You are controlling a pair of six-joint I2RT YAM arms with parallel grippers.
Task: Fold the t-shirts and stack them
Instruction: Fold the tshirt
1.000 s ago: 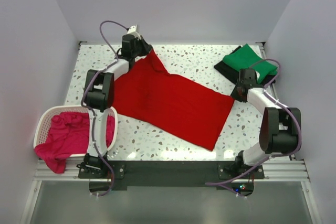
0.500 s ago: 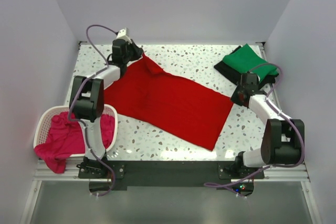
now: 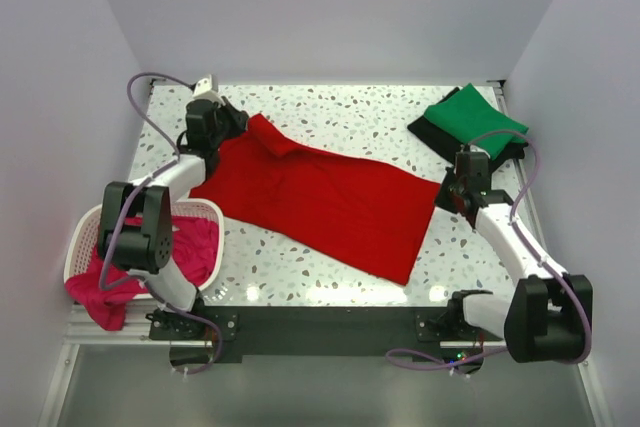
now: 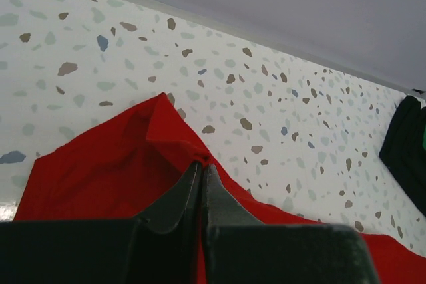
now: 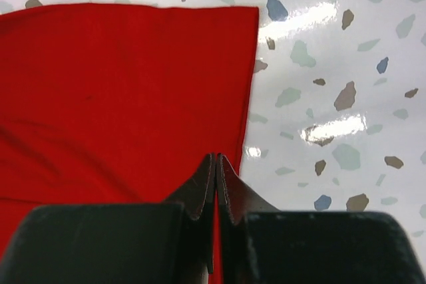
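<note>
The red t-shirt (image 3: 320, 197) lies spread on the tabletop (image 3: 380, 117), held at two edges.
The left hand (image 4: 202, 163) is closed on its far corner; the right hand (image 5: 216, 159) is closed on its right edge.

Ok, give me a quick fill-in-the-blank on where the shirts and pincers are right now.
The folded green cloth t-shirt rests on a folded t-shirt coloured ____.
The white plastic lattice basket holds a crumpled t-shirt coloured ____.
The left pincer and right pincer are both shut on the spread-out cloth t-shirt, which is bright ____.
Missing words: black; magenta-pink; red.
</note>
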